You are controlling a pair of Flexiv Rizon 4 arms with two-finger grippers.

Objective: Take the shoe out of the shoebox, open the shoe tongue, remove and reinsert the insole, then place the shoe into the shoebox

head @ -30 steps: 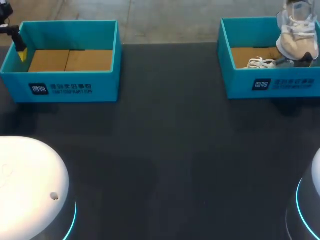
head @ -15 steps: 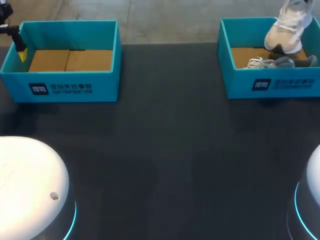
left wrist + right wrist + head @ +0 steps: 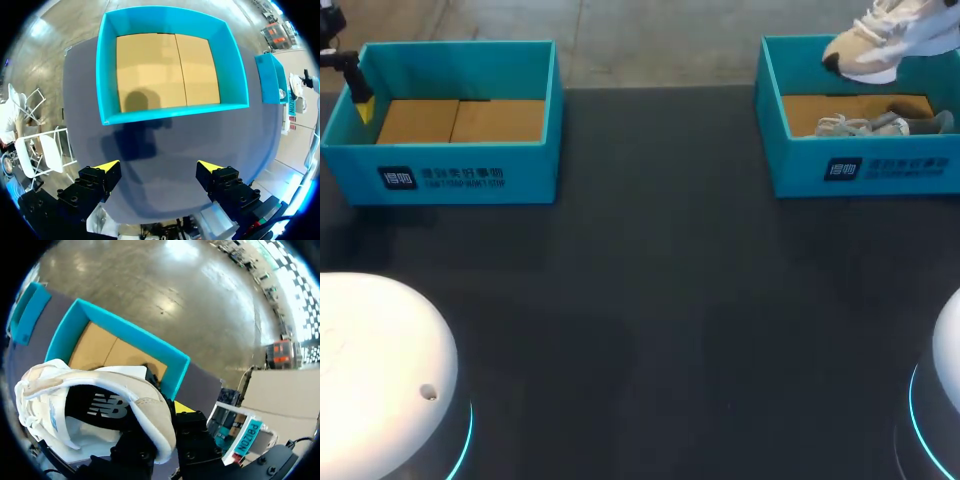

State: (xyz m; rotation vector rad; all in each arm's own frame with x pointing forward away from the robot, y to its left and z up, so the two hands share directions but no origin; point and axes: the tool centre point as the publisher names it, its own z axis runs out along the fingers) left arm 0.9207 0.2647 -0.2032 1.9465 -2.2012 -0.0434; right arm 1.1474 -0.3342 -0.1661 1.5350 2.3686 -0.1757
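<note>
Overhead, shoe (image 3: 876,45) in right pincer (image 3: 167,425), above shoebox (image 3: 860,172) far rim.

Right shoebox (image 3: 865,172) — shoe (image 3: 885,40) aloft above it, toe leftward; second shoe (image 3: 885,125) lies inside; left shoebox (image 3: 450,175) well apart.

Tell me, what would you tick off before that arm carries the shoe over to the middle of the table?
1. Shoe lifted above the right box: ok.
2. Right fingers clamped on the shoe's heel edge: ok.
3. Second shoe lying inside that box, apart from the lifted one: ok.
4. Left fingers open, ready to help: ok.
5. Left fingers close to the shoe: not ok, they hang by the left box.
6. Shoe tongue opened: cannot tell.
</note>
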